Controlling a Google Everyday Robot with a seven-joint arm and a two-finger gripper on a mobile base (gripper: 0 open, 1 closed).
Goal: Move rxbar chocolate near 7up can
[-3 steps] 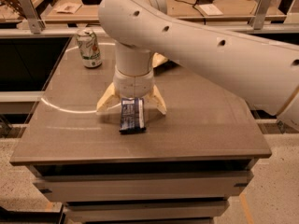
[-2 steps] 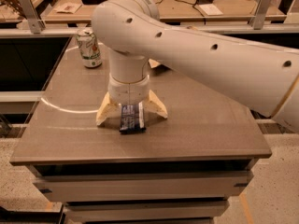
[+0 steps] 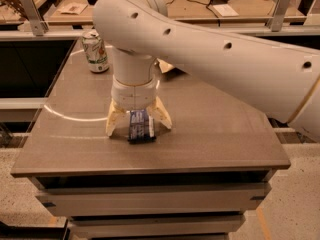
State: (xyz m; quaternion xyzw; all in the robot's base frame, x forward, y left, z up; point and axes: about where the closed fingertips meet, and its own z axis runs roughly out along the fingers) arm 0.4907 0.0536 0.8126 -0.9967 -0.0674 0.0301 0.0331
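The rxbar chocolate (image 3: 141,127), a small dark blue bar with pale lettering, lies flat on the brown table (image 3: 215,129) near its front middle. My gripper (image 3: 138,128) points straight down over it, open. One pale finger (image 3: 114,123) stands left of the bar and the other right of it, with their tips at or near the tabletop. The 7up can (image 3: 95,51), whitish with green markings, stands upright at the table's far left, well behind and to the left of the bar. My large white arm crosses the view from the right.
A pale bag corner (image 3: 165,66) peeks out behind my wrist at the table's back. A curved light streak marks the left of the tabletop. Behind the table stands a bench (image 3: 200,6) with cables and small items. Drawers sit below the table's front edge.
My arm's upper part has swung to the left and the gripper has come down a little around the bar. The bar and the can have not moved.
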